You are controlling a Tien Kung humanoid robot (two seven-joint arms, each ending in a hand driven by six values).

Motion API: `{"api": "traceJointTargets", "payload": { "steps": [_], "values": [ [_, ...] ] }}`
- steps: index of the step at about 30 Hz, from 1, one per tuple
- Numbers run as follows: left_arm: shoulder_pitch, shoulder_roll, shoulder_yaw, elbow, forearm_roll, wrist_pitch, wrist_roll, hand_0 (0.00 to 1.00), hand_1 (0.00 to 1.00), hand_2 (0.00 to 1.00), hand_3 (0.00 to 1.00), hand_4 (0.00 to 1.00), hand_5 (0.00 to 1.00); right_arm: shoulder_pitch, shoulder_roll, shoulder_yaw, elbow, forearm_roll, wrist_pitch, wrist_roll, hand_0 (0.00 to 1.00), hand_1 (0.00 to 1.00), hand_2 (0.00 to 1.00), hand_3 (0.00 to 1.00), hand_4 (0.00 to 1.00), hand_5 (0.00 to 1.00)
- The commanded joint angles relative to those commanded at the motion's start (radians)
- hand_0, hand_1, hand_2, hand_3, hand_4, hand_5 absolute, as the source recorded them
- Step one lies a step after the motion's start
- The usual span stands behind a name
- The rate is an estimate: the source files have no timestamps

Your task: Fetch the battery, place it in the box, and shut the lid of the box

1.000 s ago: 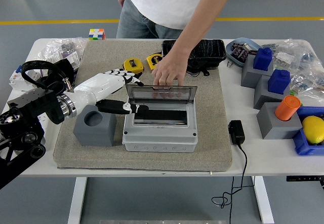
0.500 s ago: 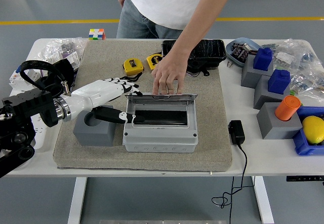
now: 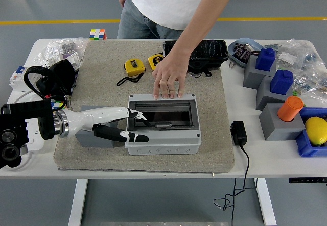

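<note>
Left hand [image 3: 134,125] lies flat with loose fingers on the box [image 3: 162,124], whose lid has just swung down shut while a person's hand [image 3: 168,78] steadies it, so the battery, unseen, is likely inside.

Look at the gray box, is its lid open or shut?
Shut. The dark lid lies flat on the gray box; the left hand rests on it.

Bright, even overhead light fills the scene. Shadows beneath the box [image 3: 162,125] are soft and faint. Focus is sharp throughout, without glare.
</note>
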Motion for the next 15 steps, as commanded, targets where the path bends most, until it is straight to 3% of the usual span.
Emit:
{"api": "traceJointTargets", "payload": {
  "steps": [5,10,13,15],
  "values": [
    [0.003,-0.001,0.002,0.0,0.018,-0.001,0.0,0.998,0.998,0.965,0.775,0.998,0.998,0.004,-0.001,0.0,0.0,0.003,-0.001,0.002,0.805,0.763,0.759,0.759,0.998,0.998],
    [0.015,-0.033,-0.079,0.0,0.139,0.145,-0.092,0.998,0.998,0.965,0.775,0.998,0.998,0.002,0.003,0.006,0.0,-0.002,0.0,0.0,0.805,0.763,0.759,0.759,0.998,0.998],
    [0.026,-0.06,-0.137,0.0,0.19,0.175,-0.101,0.998,0.998,0.923,0.777,0.998,0.998,0.003,0.006,0.006,0.0,-0.002,0.0,0.001,0.804,0.763,0.759,0.758,0.998,0.998],
    [0.038,-0.095,-0.197,0.0,0.231,0.193,-0.116,0.998,0.998,0.923,0.777,0.998,0.998,0.004,0.009,0.005,0.0,0.0,0.001,0.003,0.804,0.763,0.759,0.758,0.998,0.998]
  ]
}}
